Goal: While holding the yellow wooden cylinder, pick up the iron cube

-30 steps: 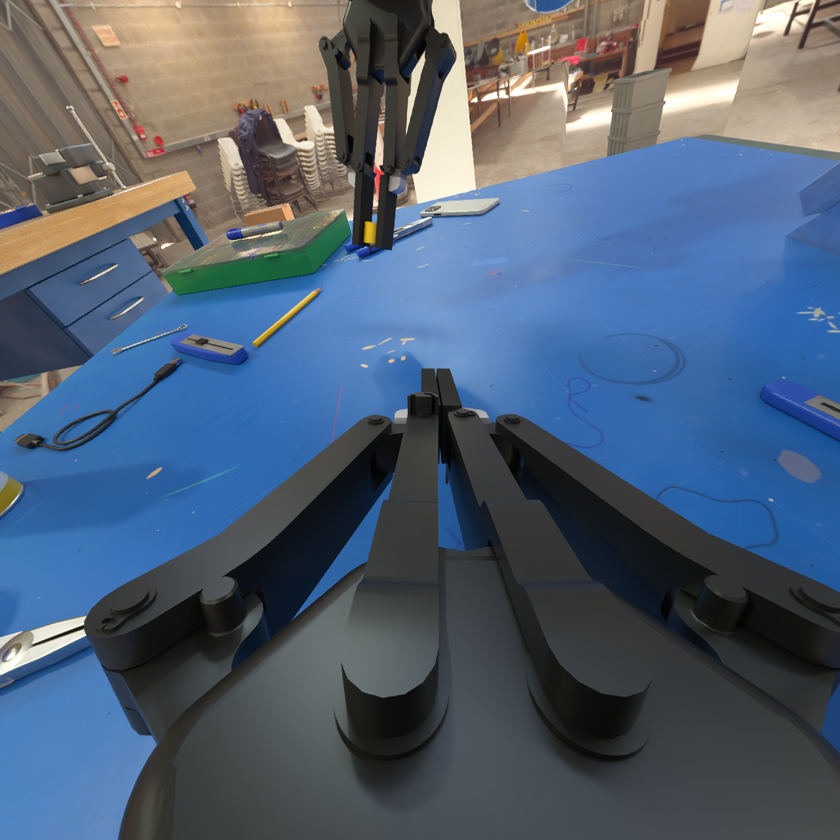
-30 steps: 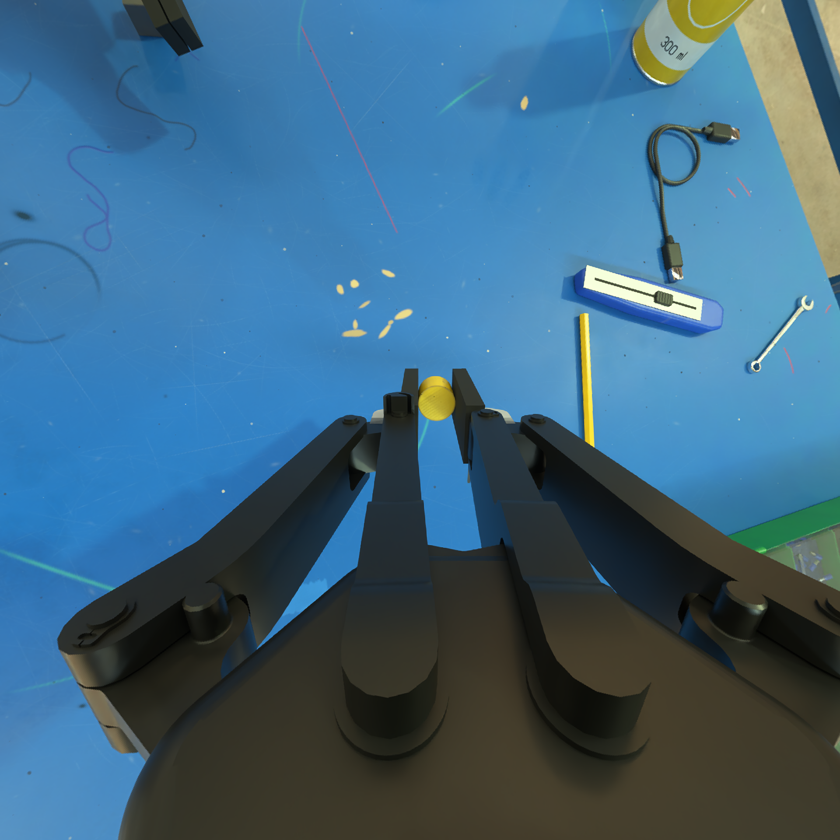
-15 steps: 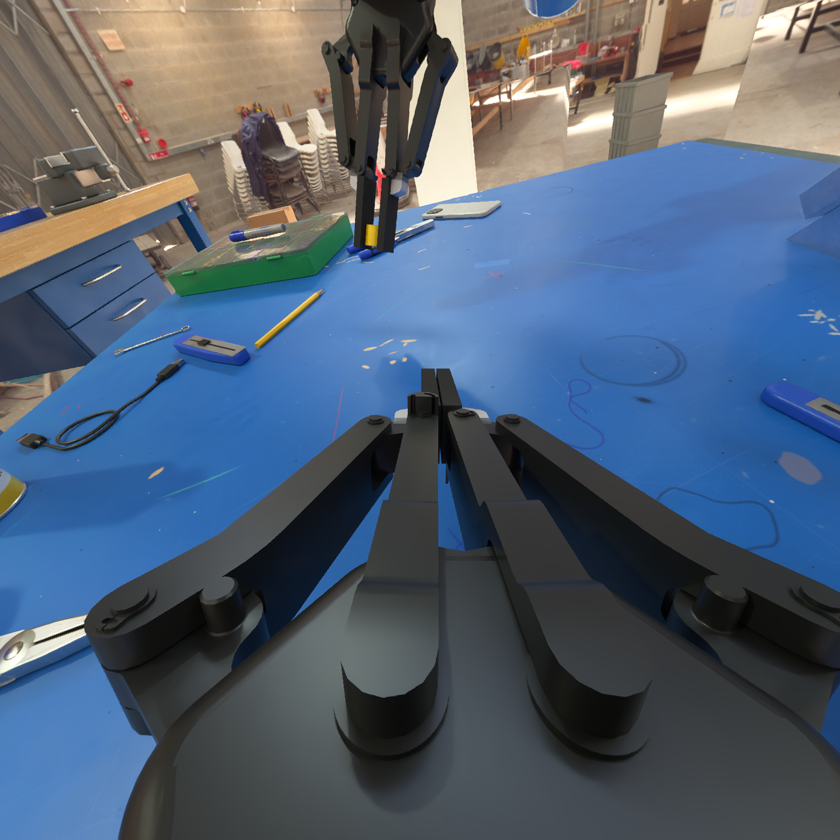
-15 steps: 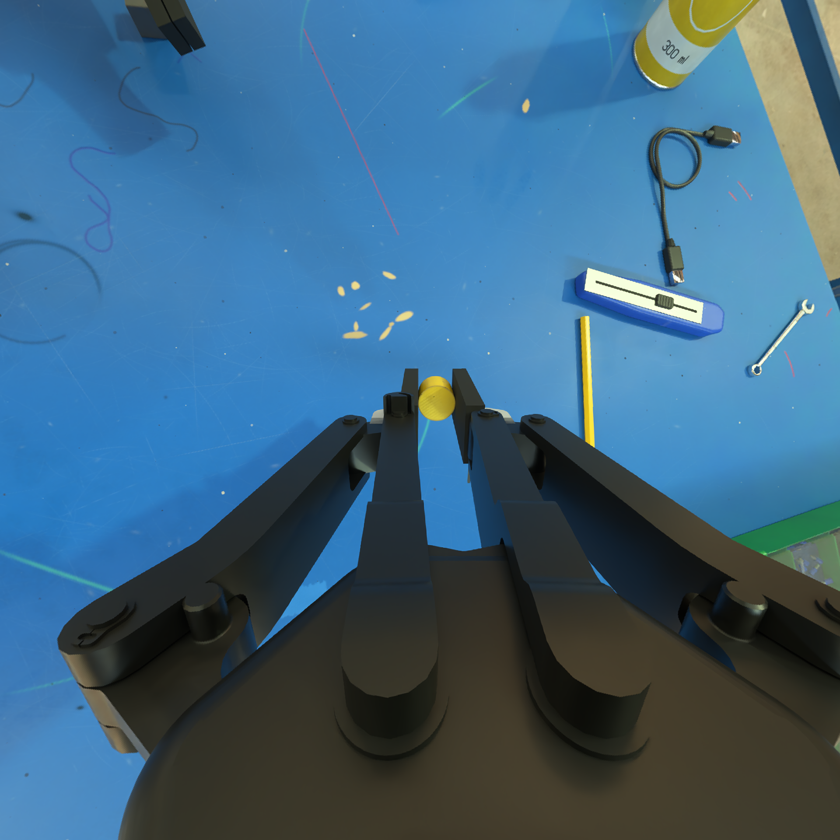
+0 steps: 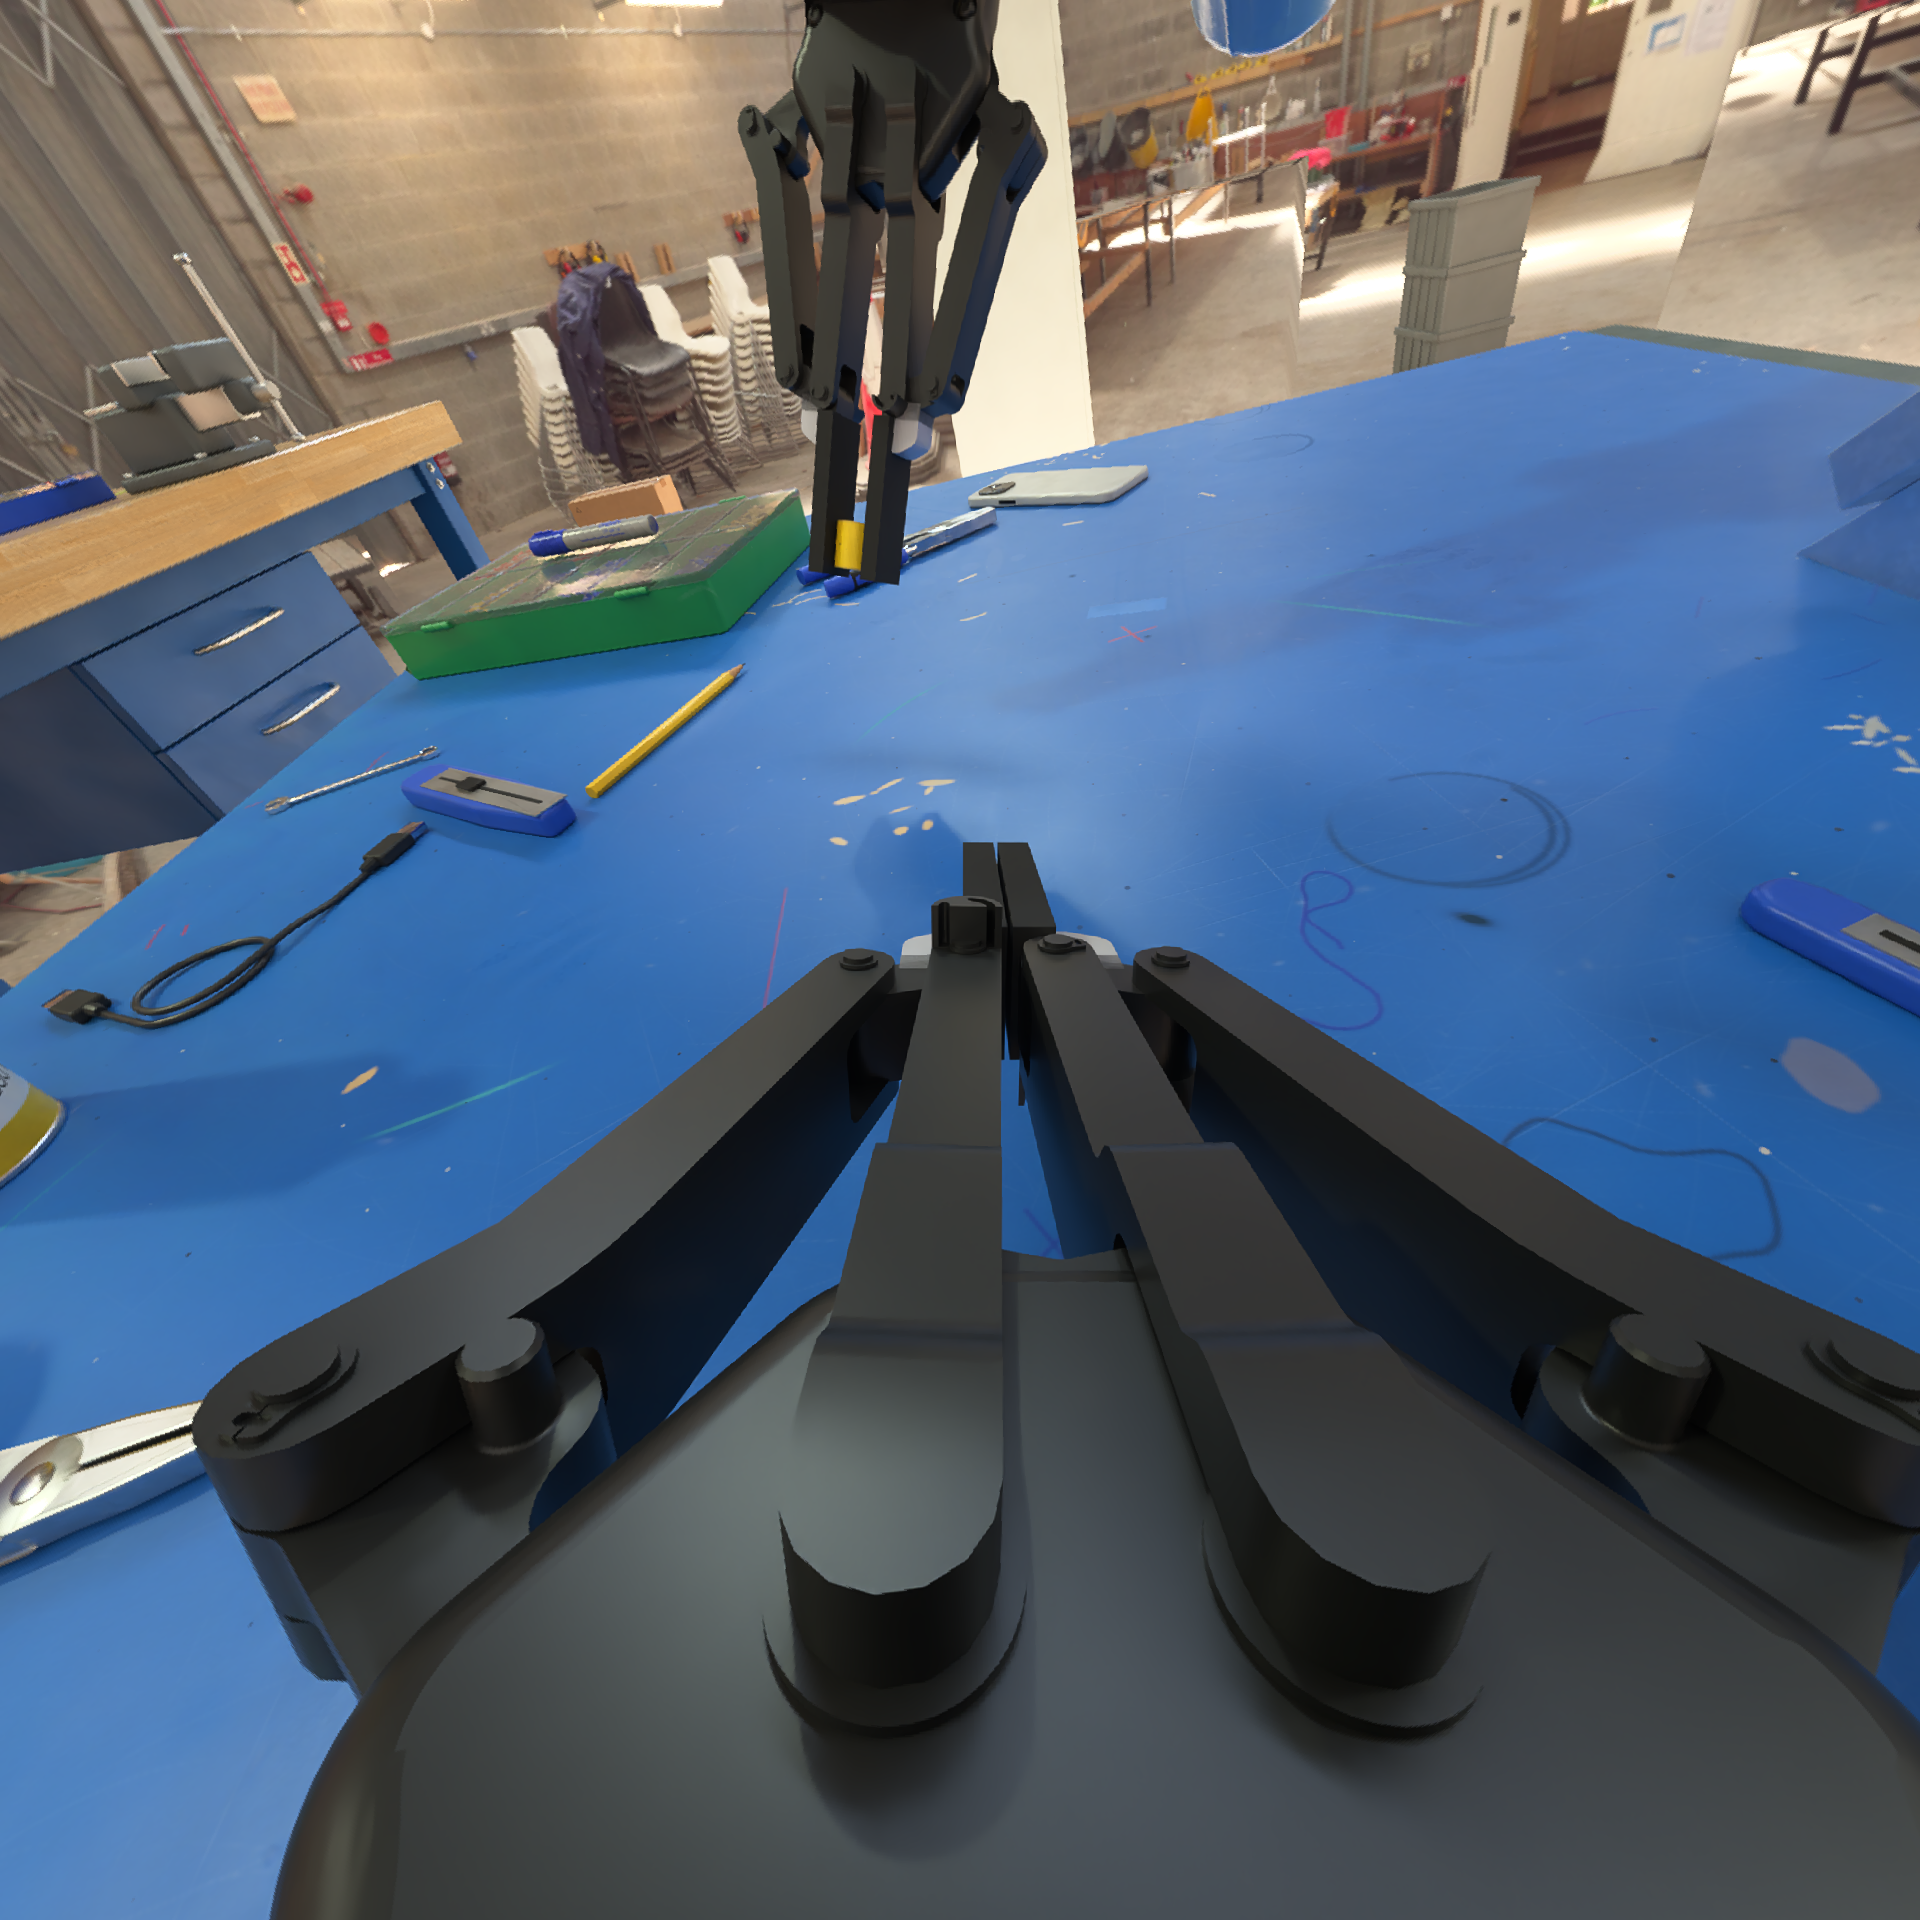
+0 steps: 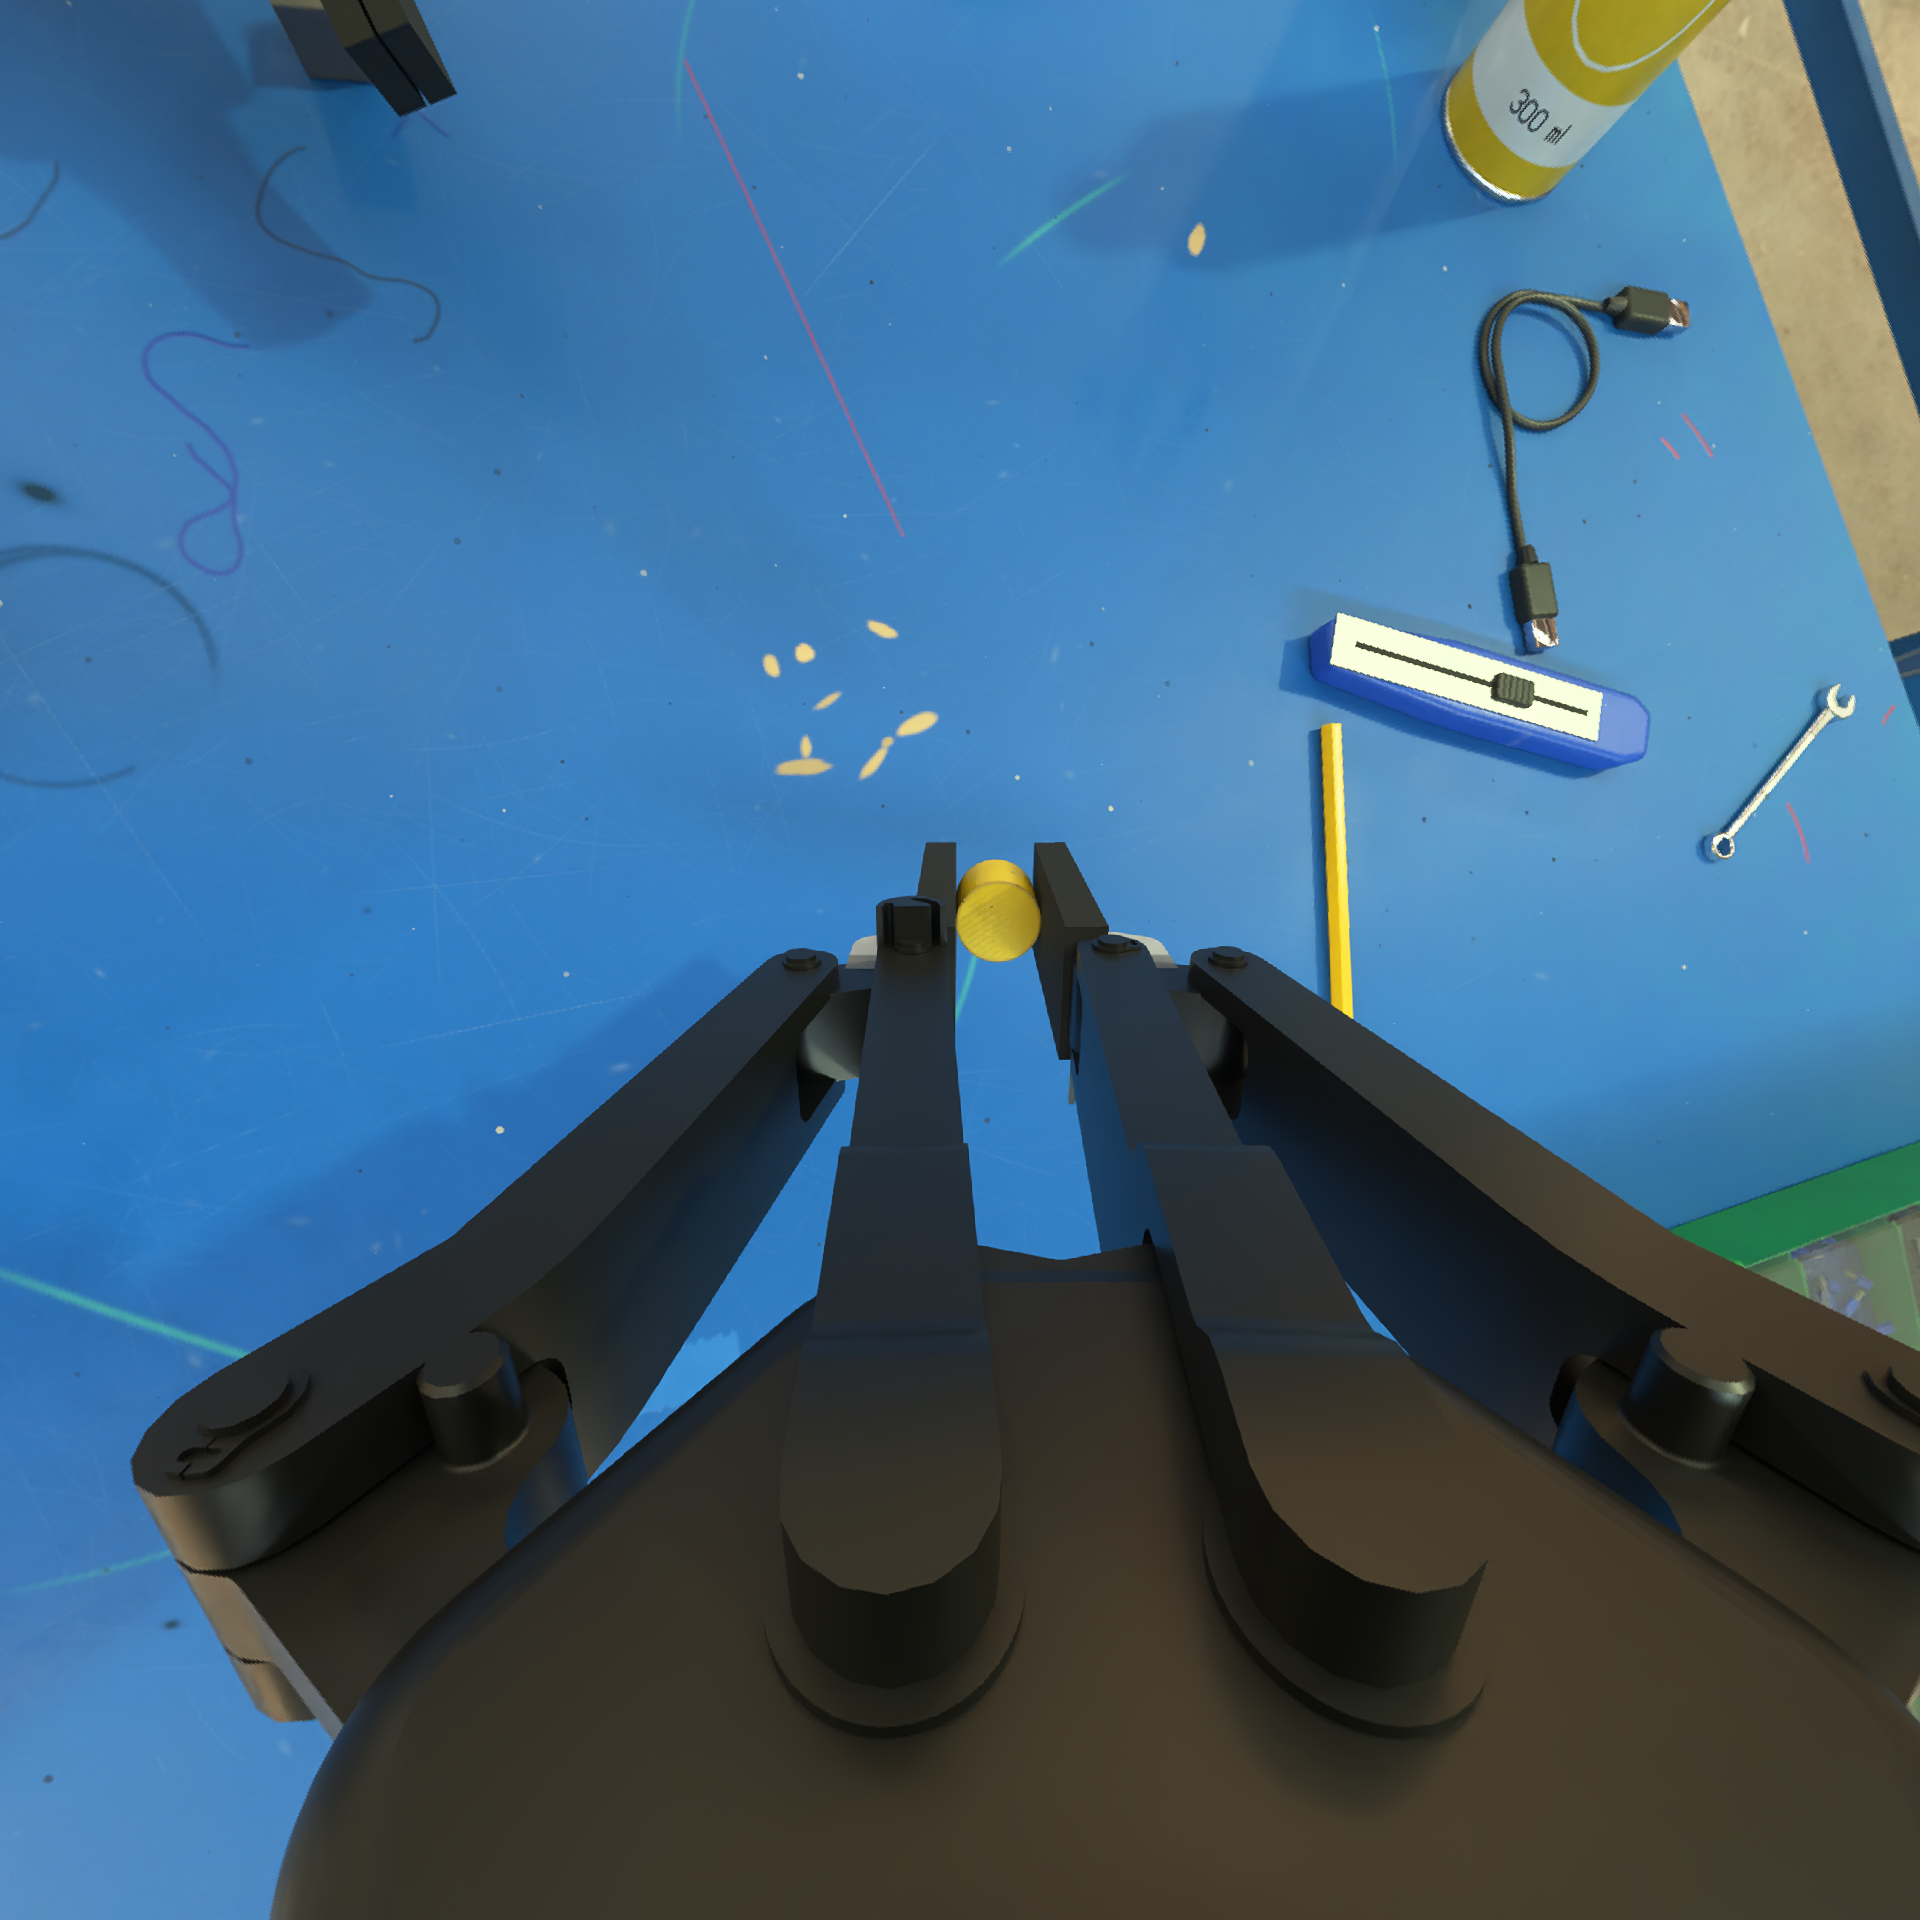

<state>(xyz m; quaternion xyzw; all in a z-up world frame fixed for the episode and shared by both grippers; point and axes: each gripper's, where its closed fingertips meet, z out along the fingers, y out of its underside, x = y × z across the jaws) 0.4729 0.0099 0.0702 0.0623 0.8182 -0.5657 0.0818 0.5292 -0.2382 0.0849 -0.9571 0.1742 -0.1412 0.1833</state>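
Observation:
My right gripper is shut on the yellow wooden cylinder and holds it above the blue table. In the left wrist view this gripper hangs at the far side with the cylinder between its fingers. My left gripper is shut with its fingers pressed together, nothing between them, low over the table. Its tips show at the top left of the right wrist view. No iron cube shows in either view.
A green box with a marker on it and a phone lie at the far side. A pencil, blue utility knife, wrench, cable and yellow can lie near the table edge. Another blue knife lies right.
The right gripper keeps its hold on the cylinder. The scene sits slightly lower in the left wrist view than before. Both grippers stay shut.

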